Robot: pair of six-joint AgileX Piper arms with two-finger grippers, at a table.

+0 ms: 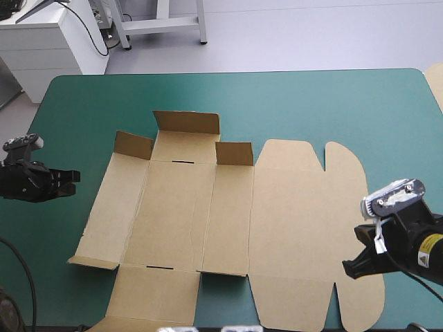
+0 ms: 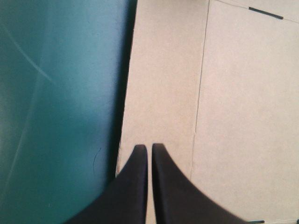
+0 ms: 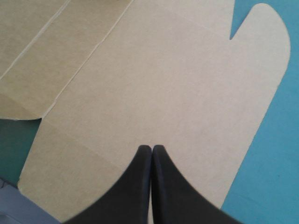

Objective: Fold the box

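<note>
Box (image 1: pixel 291 207): plain brown, creases a shade darker, two black slits (image 1: pixel 183 162). Cover (image 1: pixel 311 104): even teal-green. My left gripper (image 2: pixel 149 148) and right gripper (image 3: pixel 152 148): both black.

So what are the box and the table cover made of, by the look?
Box: looks like brown cardboard, matte, uncoated; scored fold lines, cut slots, flaps standing stiffly at creases. Corrugated or not, cannot tell. Table cover: teal-green, smooth, faint sheen and pale streaks in the left wrist view; perhaps vinyl or rubber mat, unsure.
</note>
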